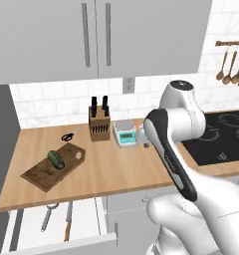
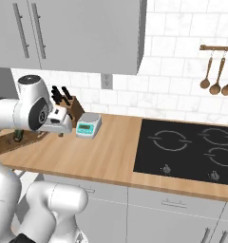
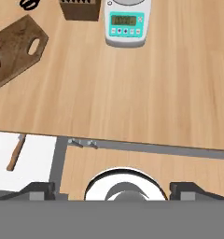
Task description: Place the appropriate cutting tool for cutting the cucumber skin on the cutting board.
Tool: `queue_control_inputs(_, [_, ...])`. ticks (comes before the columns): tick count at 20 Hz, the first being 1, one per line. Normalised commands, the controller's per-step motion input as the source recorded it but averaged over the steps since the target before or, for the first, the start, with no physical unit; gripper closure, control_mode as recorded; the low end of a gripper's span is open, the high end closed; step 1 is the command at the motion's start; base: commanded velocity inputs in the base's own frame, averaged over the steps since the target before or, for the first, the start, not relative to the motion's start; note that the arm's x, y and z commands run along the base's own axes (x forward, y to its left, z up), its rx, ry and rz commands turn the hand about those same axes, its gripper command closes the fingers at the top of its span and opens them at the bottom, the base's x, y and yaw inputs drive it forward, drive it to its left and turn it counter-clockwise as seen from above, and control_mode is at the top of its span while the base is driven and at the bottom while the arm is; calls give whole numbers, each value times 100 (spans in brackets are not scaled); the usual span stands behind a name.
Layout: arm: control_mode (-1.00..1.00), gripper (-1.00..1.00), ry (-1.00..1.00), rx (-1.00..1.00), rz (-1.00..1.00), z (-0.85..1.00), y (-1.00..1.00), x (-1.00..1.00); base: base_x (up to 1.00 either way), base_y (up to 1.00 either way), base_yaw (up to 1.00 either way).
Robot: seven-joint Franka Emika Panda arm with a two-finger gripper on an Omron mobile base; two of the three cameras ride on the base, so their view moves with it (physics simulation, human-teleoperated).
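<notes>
**Arm high over desk, peeler in open drawer**

Nearest the hand camera: jaws' two dark tips at bottom edge, set wide apart, nothing between them. Gripper pointed down at desk front edge, above closed cabinet front. Seen in right base view as gripper held up over the desk, beside scale.

Peeler in open drawer below desk, at its left end; loop head toward the desk edge, handle toward the drawer front. Knife just beside it, brown handle, parallel. Drawer already pulled out, so tools reachable from above.

Board on desk directly above drawer, hole end toward the wall. Cucumber lying on board, near middle; bare wood free on the end nearer the front for setting the peeler down. Scissors on desk behind board, next to knife block.

Judged: reach not yet begun; gripper well to the right of drawer. Next move calls for swing left and down into drawer. Risk: grabbing knife instead, given closeness.
</notes>
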Motion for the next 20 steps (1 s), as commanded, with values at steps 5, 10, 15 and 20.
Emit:
queue_control_inputs(5, [-100, -100, 19, -3, 0, -32, 99, -50, 0, 0, 0])
queue_control_inputs(10, [-100, -100, 34, -5, 0, -12, 95, -29, 0, 0, 0])
queue_control_inputs(15, [-100, -100, 34, -10, 1, -12, 86, -17, 0, 0, 0])
queue_control_inputs(20, [-100, -100, 15, -6, 11, -34, 36, -29, 0, 0, 0])
